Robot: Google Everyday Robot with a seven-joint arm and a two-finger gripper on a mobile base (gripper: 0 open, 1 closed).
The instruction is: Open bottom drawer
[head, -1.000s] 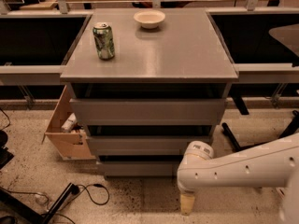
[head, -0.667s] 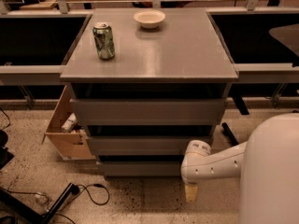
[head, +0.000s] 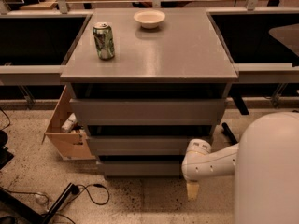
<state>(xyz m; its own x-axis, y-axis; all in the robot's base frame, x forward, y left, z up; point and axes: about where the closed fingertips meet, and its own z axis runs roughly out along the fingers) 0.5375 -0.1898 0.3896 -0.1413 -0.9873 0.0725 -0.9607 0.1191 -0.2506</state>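
The desk (head: 187,55) is a grey cabinet with three drawers stacked in its near face. The bottom drawer (head: 140,168) is the lowest, just above the speckled floor (head: 140,204). It has a plain flat grey front with no handle and looks the narrowest of the three. A dark gap separates it from the middle drawer (head: 140,145), and the top drawer (head: 145,112) sits above that.

The claw (head: 192,192) hangs at the near right, just past the right end of the bottom drawer's front. Its tan tip points down at the floor. It is apart; whether it touches the drawer cannot be told. Its white wrist (head: 198,158) covers the drawer's right end and joins a large white body (head: 268,171) at the right edge.

On the desk, a green can (head: 103,41) stands upright at the far left. A white bowl (head: 149,18) sits at the far edge near the middle, well apart from the can.

A tan box (head: 63,141) leans against the left side of the desk, open at the top with something pale inside. Black cables (head: 88,192) lie on the floor at the near left.
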